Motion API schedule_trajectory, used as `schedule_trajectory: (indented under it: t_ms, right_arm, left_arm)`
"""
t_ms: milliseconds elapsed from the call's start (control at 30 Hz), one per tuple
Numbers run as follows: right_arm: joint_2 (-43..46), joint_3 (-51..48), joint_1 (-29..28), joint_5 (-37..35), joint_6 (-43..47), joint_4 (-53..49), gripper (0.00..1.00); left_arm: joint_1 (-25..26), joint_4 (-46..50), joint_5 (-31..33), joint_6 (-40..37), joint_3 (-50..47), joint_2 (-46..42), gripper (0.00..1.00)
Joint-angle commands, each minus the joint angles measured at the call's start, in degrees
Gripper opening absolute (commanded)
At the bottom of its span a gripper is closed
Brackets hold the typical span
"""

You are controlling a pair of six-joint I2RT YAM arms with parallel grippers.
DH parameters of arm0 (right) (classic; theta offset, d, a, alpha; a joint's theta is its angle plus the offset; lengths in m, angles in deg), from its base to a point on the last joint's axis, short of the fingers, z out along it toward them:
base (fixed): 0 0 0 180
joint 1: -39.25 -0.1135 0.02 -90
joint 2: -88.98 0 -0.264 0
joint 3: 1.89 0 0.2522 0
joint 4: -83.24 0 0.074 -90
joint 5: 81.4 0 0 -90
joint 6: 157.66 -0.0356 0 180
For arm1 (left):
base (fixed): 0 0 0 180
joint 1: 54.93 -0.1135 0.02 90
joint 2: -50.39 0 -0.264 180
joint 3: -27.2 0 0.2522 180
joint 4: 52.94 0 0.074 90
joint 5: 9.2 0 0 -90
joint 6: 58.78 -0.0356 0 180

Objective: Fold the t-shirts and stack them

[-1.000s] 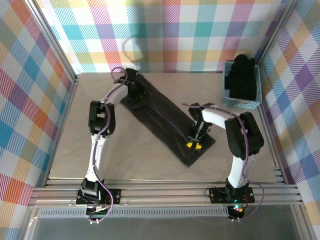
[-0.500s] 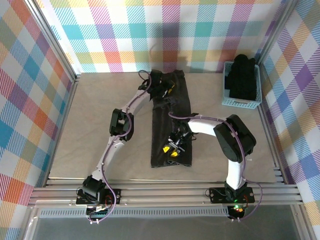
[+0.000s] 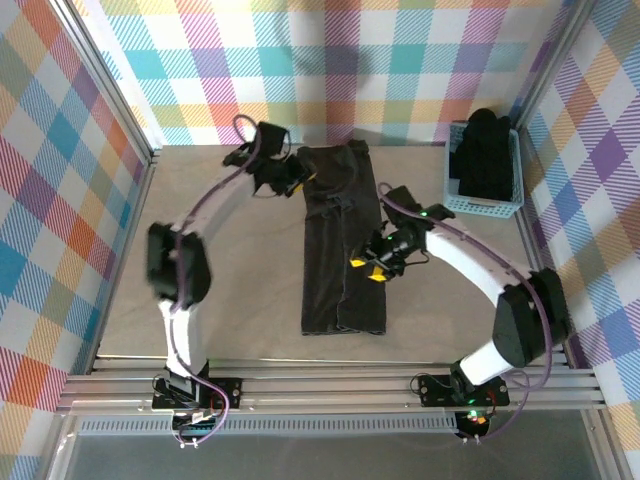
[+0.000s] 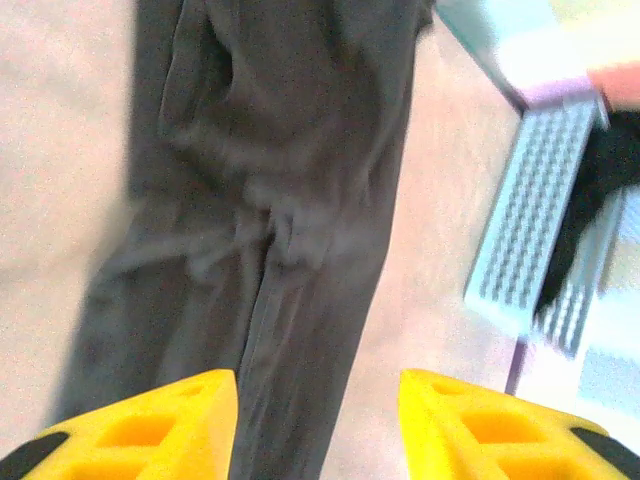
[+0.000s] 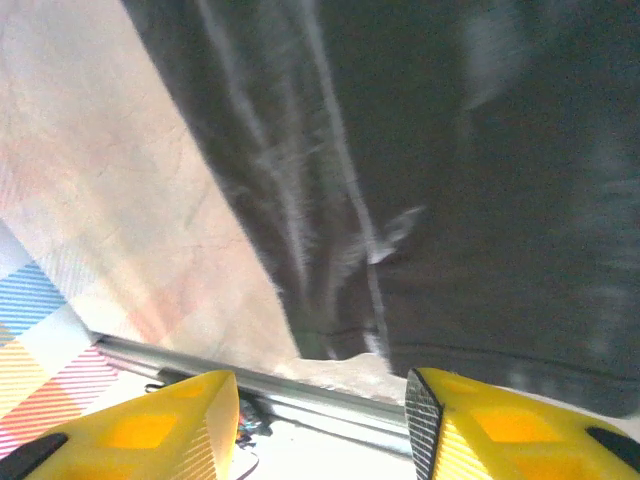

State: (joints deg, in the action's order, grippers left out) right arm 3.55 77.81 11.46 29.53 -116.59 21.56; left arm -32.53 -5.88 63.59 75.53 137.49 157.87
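Black soft cloth is what we are working with. One pair of trousers (image 3: 335,260) lies flat in the middle of the table (image 3: 230,290). It is folded into a long thin strip that runs from the far side to the near side. We think it lies there, straight and in the middle, so that both of our arms can reach it and fold it once more.

Our left gripper (image 3: 298,176) is by the far left corner of the strip. Its yellow fingers (image 4: 140,425) are spread apart and nothing is between them. From the left wrist we see the trousers below and just ahead of the fingers, not touching them.

Our right gripper (image 3: 368,269) is over the right edge of the strip, about half way along it. Its fingers (image 5: 500,430) are spread apart too and hold nothing. From the right wrist the pair of trousers is under and ahead of the fingers, and its near edge is by the metal rail.

We think our open fingers are at the corner and the edge because those are good spots to pinch the thin cloth.

At the far right, well apart from the strip, is a light blue basket (image 3: 483,208) with more black cloth (image 3: 485,150) piled in it.
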Motion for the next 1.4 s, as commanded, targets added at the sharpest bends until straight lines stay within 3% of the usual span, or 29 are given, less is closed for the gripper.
schedule_trajectory:
  t_ms: [0, 100, 200, 333, 500, 633, 833, 1100, 1367]
  right_arm:
    - [1.27, -4.86, 0.07, -0.52, 10.07, -9.22, 0.5]
    - [1.23, -9.49, -0.07, 4.41, 11.31, -9.35, 0.51]
    - [0.61, -13.75, -0.06, 8.89, 10.55, -6.26, 0.53]
    - [-2.55, -17.0, -0.07, 12.14, 9.82, -2.42, 0.54]
    - [-3.87, -21.48, -0.05, 13.16, 6.83, 3.39, 0.54]
    - [-4.45, -23.65, -0.07, 13.65, 3.82, 7.45, 0.53]
    - [-3.42, -23.49, -0.05, 9.28, 4.22, 5.06, 0.51]
    - [4.57, -26.39, -0.05, 5.25, 3.79, 1.48, 0.53]
    - [-3.05, -24.52, -0.67, 7.55, 2.8, 8.81, 0.48]
  left_arm:
    - [3.09, 8.96, -6.46, -11.96, -21.44, -8.96, 0.46]
    - [6.63, 9.94, -11.63, -12.78, -38.63, -19.52, 0.53]
    - [11.68, 4.92, -14.9, -6.2, -48.92, -26.95, 0.64]
    - [16.38, -1.61, -15.21, 0.33, -53.03, -26.75, 0.66]
    - [17.4, -7.44, -14.21, 4.09, -55.38, -23.38, 0.63]
    - [18.07, -11.53, -13.63, 5.53, -55.02, -20.35, 0.56]
    - [20.15, -12.28, -12.74, 5.16, -52.4, -16.11, 0.47]
    - [21.43, -13.17, -11.61, 4.74, -49.45, -13.45, 0.16]
    - [22.2, -8.71, -12.86, 1.49, -50.84, -16.84, 0.04]
